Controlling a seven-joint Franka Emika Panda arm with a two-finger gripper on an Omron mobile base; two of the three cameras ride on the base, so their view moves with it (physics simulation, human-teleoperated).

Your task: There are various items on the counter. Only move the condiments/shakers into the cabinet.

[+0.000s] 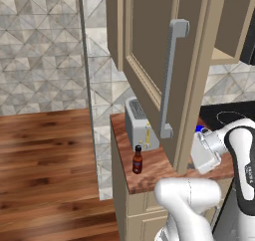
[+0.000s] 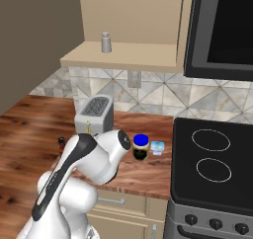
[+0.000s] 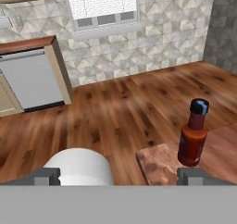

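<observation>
Released tool (image 3: 119, 176), sauce bottle (image 3: 193, 133) on wood counter (image 3: 162, 165), plank floor (image 3: 111, 112) beyond

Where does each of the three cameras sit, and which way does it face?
Left base view: behind the arm's left, looking at the open tan wall cupboard door, silver toaster and dark red sauce bottle; white arm lower right.
Right base view: behind its right, facing the wood-grain counter, blue-lidded jar and shelved grey shaker; arm lower left.
Hand view: on the hand, past the open gripper, toward the bottle.
Both base views share the toaster.
</observation>
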